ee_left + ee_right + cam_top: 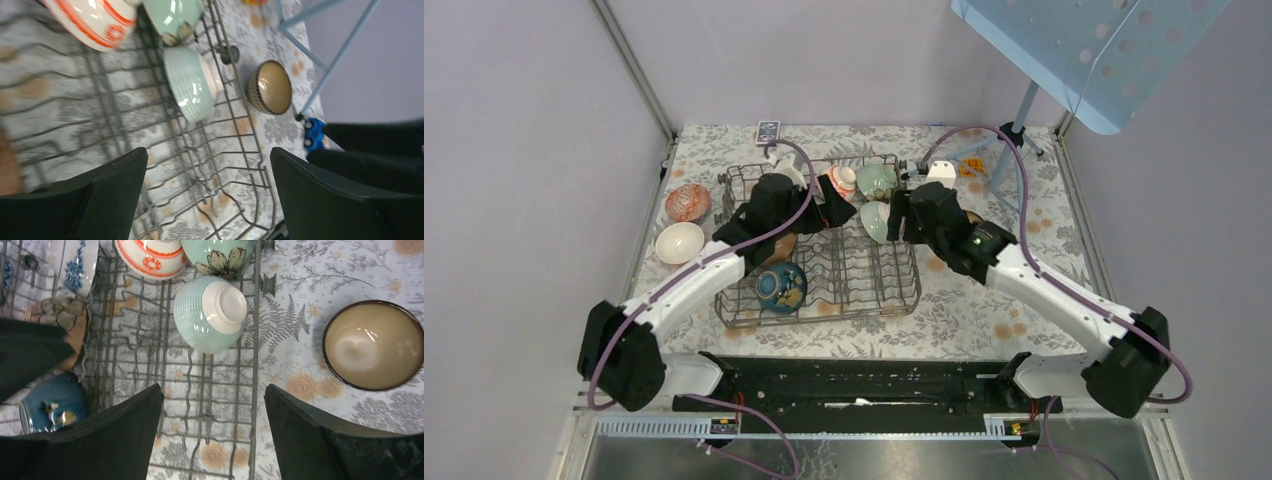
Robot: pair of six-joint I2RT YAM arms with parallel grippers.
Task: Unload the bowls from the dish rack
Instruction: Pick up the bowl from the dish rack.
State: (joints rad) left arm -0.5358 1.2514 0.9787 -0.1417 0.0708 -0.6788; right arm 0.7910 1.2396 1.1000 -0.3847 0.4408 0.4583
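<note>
from above: grey wire dish rack [864,285] at the middle of the floral-cloth bench [994,310], between the two arms. inside it, a dark blue bowl [781,287] at the near left corner, a brown bowl [781,248] half hidden under the left arm [694,285], a ribbed mint bowl [874,222] on the right side, and at the far edge a red-and-white bowl [843,179] beside a green bowl [876,181]. out on the bench left of the rack, a red-patterned bowl [687,202] and a plain white bowl [679,242], near each other, the white one open side up. left fingers [834,205] over the far middle of the rack, right fingers [898,218] just beside the mint bowl; spread hard to judge from here. blue perforated panel [1074,50] on a stand at the far right.

from the left wrist: fingers wide apart, nothing between them but rack wire below. beyond them the mint bowl on its side among the tines, the red-and-white and green bowls farther off, blurred. past the rack's wall, a tan bowl [270,87] with a dark rim on the bench.

from the right wrist: fingers wide, holding nothing, above the rack's right wall. mint bowl just ahead, tipped, white foot toward the camera. behind it the green bowl with a painted flower, then the red-and-white one, then a blue-and-white bowl [72,265] further left. tan bowl outside the rack on the right, open side up. dark blue bowl at the lower left, brown bowl above it, partly covered by the black left arm.
</note>
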